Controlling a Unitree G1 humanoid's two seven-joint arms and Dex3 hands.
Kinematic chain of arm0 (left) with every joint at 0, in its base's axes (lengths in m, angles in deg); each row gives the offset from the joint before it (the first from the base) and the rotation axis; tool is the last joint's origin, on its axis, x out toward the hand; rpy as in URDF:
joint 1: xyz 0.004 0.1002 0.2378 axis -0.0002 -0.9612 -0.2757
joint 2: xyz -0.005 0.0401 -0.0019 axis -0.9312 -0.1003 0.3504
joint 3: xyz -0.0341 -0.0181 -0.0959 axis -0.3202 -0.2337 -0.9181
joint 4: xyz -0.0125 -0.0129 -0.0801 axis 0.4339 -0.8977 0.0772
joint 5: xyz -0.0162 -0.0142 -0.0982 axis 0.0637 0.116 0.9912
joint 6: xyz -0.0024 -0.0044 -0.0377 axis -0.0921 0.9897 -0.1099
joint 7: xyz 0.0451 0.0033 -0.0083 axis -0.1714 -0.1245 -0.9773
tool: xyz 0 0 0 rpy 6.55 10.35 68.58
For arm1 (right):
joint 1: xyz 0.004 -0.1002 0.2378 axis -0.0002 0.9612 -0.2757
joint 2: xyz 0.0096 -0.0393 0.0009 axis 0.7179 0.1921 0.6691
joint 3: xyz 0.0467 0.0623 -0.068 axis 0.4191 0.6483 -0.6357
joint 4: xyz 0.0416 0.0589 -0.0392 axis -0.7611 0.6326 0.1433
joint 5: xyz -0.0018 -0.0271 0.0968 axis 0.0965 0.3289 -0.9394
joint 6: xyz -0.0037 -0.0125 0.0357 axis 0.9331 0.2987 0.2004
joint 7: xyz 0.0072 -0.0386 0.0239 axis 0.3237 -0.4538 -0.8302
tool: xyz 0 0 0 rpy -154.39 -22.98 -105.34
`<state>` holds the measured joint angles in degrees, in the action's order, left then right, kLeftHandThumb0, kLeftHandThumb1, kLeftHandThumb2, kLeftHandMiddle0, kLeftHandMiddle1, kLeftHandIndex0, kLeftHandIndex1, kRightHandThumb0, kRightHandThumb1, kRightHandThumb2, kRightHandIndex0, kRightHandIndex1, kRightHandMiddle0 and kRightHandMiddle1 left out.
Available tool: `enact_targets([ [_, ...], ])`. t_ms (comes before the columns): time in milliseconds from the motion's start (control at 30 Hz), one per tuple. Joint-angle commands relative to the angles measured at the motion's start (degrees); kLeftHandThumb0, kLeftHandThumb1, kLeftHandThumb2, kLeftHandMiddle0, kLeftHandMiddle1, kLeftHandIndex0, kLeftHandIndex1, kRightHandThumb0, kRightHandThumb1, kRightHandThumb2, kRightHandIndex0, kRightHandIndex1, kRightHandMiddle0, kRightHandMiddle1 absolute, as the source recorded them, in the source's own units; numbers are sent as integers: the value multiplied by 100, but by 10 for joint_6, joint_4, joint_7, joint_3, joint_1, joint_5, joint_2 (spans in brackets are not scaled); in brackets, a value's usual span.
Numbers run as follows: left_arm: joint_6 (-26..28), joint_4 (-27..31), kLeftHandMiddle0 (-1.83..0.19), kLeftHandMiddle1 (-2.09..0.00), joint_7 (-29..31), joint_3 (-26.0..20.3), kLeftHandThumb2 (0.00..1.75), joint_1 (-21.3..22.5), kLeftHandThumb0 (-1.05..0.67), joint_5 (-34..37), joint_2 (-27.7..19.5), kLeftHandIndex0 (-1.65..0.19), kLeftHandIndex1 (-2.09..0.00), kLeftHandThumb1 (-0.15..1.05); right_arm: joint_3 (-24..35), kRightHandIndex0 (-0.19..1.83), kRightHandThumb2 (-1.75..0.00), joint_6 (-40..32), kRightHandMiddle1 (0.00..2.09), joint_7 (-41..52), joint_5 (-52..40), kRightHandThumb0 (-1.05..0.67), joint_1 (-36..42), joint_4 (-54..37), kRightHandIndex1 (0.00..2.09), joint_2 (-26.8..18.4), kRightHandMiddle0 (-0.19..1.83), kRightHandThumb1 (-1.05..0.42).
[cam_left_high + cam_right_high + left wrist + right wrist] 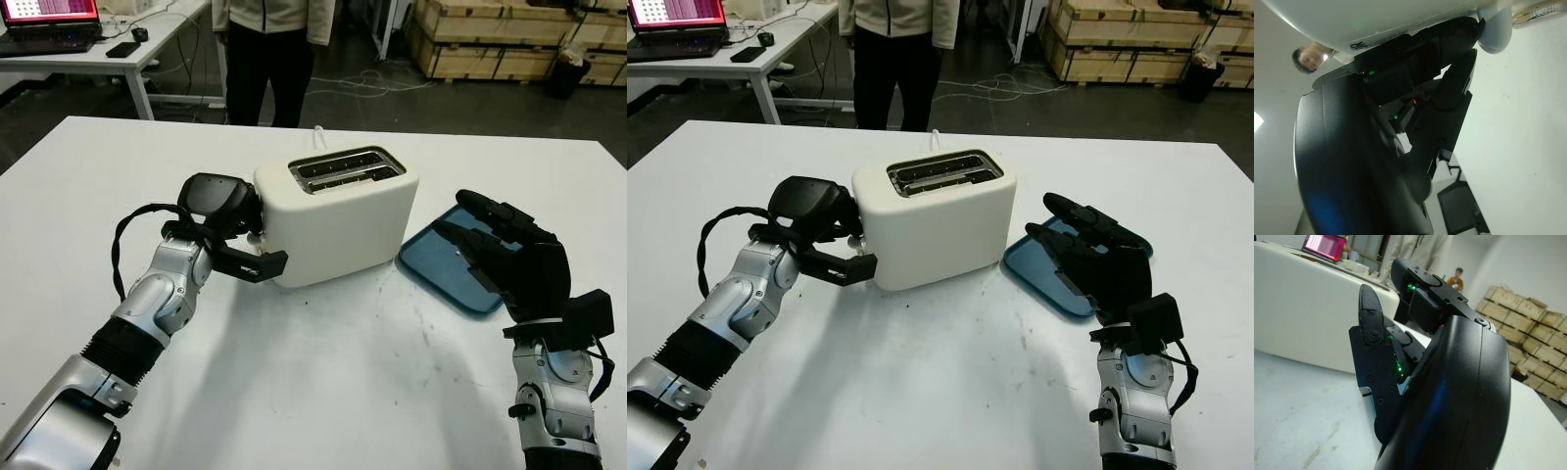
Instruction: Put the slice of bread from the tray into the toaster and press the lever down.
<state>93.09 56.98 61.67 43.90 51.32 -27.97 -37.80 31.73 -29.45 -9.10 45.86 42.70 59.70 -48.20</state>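
A white two-slot toaster (338, 220) stands in the middle of the table. Its slots (348, 168) look dark, and I cannot make out bread in them. My left hand (260, 250) is pressed against the toaster's left end, fingers curled low beside it. In the left wrist view a white rounded lever knob (1496, 29) sits right at my fingertips (1459, 63). My right hand (485, 240) is open, raised over the near edge of the blue tray (441, 259), which lies just right of the toaster. The part of the tray that shows is bare.
The white table (313, 392) stretches wide in front of the toaster. A person (269, 49) stands behind its far edge. A desk with a laptop (49, 20) is at the back left and wooden crates (490, 39) at the back right.
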Motion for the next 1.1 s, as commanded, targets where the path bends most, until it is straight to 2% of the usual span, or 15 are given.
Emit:
enact_targets([
  [0, -21, -50, -88, -53, 142, 97, 1, -110, -21, 30, 49, -108, -3, 90, -9, 96, -20, -19, 0, -3, 6, -27, -16, 4, 1, 0, 82, -92],
  [100, -13, -3, -88, -54, 135, 76, 1, -119, -22, 47, 33, -110, -3, 91, -11, 95, -20, -8, 0, -4, 9, -30, -15, 10, 0, 2, 81, -92],
  [167, -30, 27, -91, -57, 95, 55, 1, -136, -21, 61, 21, -112, -4, 89, -11, 95, -19, -11, 0, -9, 8, -31, -12, 6, 0, 3, 81, -92],
  [233, -72, 45, -92, -85, 31, 30, 0, -153, -21, 76, 8, -116, -4, 86, -9, 95, -19, -13, 0, -10, 4, -30, -10, 4, 0, 4, 81, -92],
  [300, -110, 58, -97, -100, -34, 4, 0, -168, -23, 85, 1, -120, -5, 83, -8, 95, -18, -14, 0, -11, 2, -30, -11, 5, 0, 4, 81, -92],
  [333, -115, 76, -97, -105, -47, -13, 1, -178, -24, 94, -4, -120, -4, 83, -8, 94, -18, -16, 0, -15, 7, -30, -12, 5, 0, 1, 80, -92],
  [400, -131, 102, -89, -106, -61, -47, 2, -194, -28, 124, -9, -117, -2, 88, -6, 90, -17, -19, 0, -18, 10, -29, -15, 5, 0, -4, 78, -92],
  [500, -163, 139, -84, -125, -74, -107, 0, -215, -21, 175, -23, -117, -1, 86, 1, 87, -15, -34, 0, -15, 6, -28, -28, 7, 0, -18, 76, -92],
  [600, -178, 177, -76, -134, -69, -164, 0, -231, -23, 209, -36, -112, 0, 83, 5, 84, -11, -50, 0, -8, 13, -31, -46, 14, 0, -42, 74, -92],
  [800, -166, 239, -68, -127, -19, -264, 0, -242, -28, 254, -64, -105, 0, 81, 14, 84, -4, -59, 0, 11, 22, -32, -95, 45, 1, -94, 73, -92],
  [933, -150, 248, -73, -105, 19, -307, 0, -227, -34, 251, -92, -104, 0, 80, 15, 89, -1, -29, 2, 31, 47, -30, -146, 92, 3, -142, 76, -90],
  [1067, -98, 271, -82, -81, 70, -327, 0, -200, -46, 228, -127, -104, 0, 78, -3, 96, 0, 18, 3, 44, 105, -31, -213, 158, 5, -200, 82, -86],
])
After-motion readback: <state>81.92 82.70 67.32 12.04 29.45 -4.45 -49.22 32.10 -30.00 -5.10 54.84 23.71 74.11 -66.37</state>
